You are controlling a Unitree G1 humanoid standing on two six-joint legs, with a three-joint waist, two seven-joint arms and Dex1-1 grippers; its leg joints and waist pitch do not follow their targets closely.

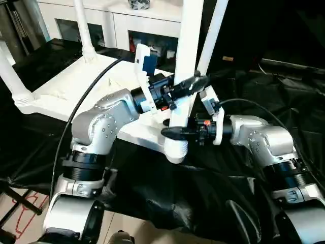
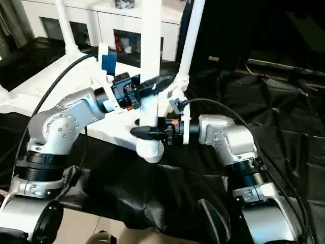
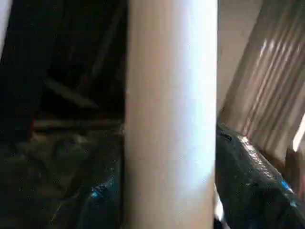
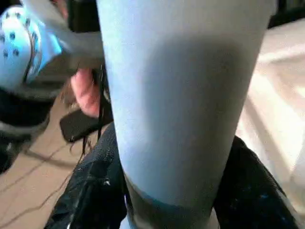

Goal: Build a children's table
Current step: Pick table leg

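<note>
The children's table lies upside down on black cloth, its white top (image 1: 66,91) showing the ribbed underside. A white leg (image 1: 189,40) stands upright in the near corner socket (image 1: 176,150). My left gripper (image 1: 192,84) is at this leg from the left, about a third of the way up. My right gripper (image 1: 175,133) is shut on the same leg just above the socket, one black finger (image 2: 144,132) crossing its front. The leg (image 3: 171,119) runs straight up through the left wrist view, and the right wrist view shows it too (image 4: 181,105). Three more legs (image 1: 84,25) (image 1: 12,81) (image 1: 213,30) stand in the other corners.
A white cabinet (image 1: 117,20) with glass doors stands behind the table. Black cloth (image 1: 203,188) covers the floor under and around the work, with bare light floor (image 1: 20,213) at the near left. Black cables (image 1: 76,112) run along both arms.
</note>
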